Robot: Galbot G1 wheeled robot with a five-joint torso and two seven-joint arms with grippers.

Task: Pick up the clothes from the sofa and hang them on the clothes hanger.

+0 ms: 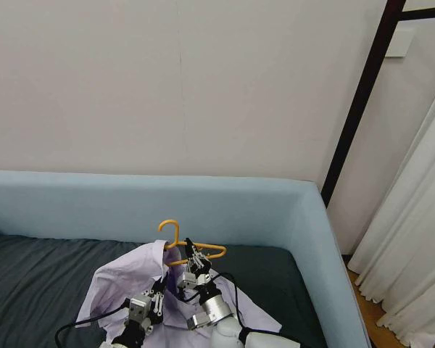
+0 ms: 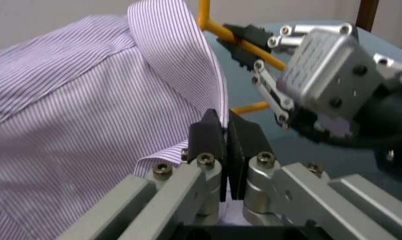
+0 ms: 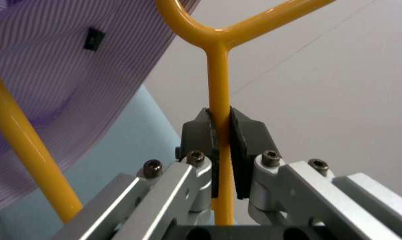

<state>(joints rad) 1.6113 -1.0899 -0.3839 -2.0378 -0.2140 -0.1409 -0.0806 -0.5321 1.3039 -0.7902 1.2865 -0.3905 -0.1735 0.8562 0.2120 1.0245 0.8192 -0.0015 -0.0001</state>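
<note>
**Blue sofa (image 1: 203,199) against a white wall (image 1: 167,80): shirt and hanger each in a clamp**

The lilac striped shirt (image 1: 123,279) lies heaped on the sofa's dark seat, with its collar raised toward the backrest. The yellow hanger (image 1: 206,251) stands at the collar, hook up. Its long axis runs across the sofa, with one arm tucked behind the collar and the other jutting bare toward the robot's right.

The right gripper (image 3: 220,127) is closed tight on a straight rod of the hanger, on that bare side. The left gripper (image 2: 224,132) sits just beside it on the shirt side, its pads pinched on a fold of cloth below the collar. The loose cloth therefore lies to the left of the hanger's free arm, and the left gripper looks the nearer one for drawing it over.

A black rack post (image 1: 355,109) rises well apart, beyond the sofa's right end and beside a white curtain (image 1: 413,239). The right arm appears the closer to it.
</note>
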